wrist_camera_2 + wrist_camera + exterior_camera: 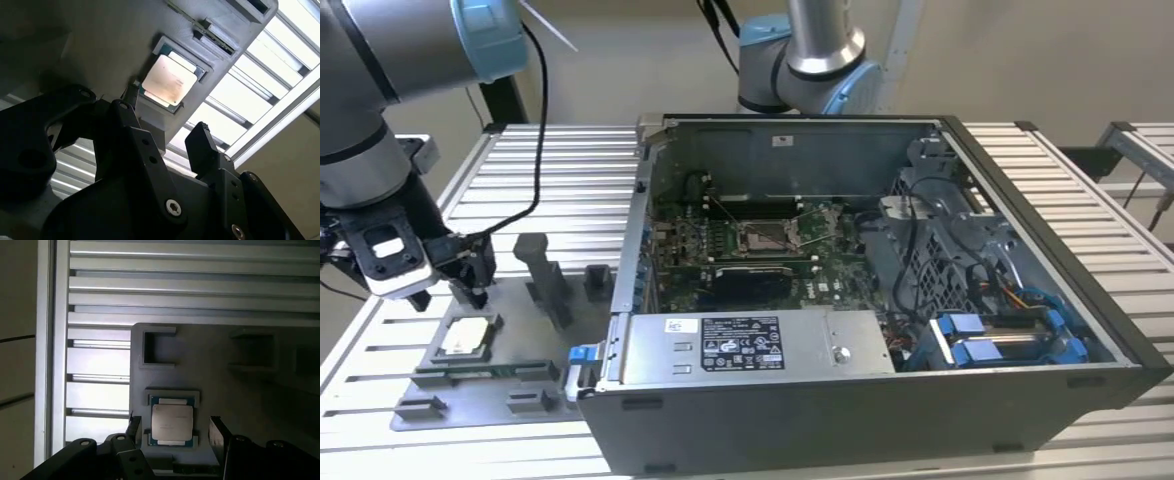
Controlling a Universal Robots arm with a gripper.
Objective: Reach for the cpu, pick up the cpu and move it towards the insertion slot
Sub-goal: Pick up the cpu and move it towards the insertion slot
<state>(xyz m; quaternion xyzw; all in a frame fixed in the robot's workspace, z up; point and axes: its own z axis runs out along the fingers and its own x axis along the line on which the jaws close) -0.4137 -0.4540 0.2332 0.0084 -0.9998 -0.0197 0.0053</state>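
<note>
You are in the reach step. The black two-fingered tool [450,292] hangs just above the cpu [464,337], a small thin square plate with a silvery-white top and greenish edge, and has not touched it. Its jaws stand wide, spread broader than the plate, and grip nothing. In the first wrist view one finger [217,432] sits off each side of the cpu [172,421] with a gap between. The cpu lies flat in a shallow framed pocket of the grey plastic fixture plate [514,320]. In the exterior view that plate rests on the ribbed aluminium table [560,160], at about 9 o'clock from the open dark computer case [854,400]. Another square pocket [158,347] of the plate is empty. Inside the case, at roughly 2 o'clock from the cpu, sits the insertion slot [765,236], a square silver-framed socket on the green circuit board. In my judgement the pick calls for a centred, straight descent, so the fingers clear the pocket's raised frame and take the thin edges squarely.
</note>
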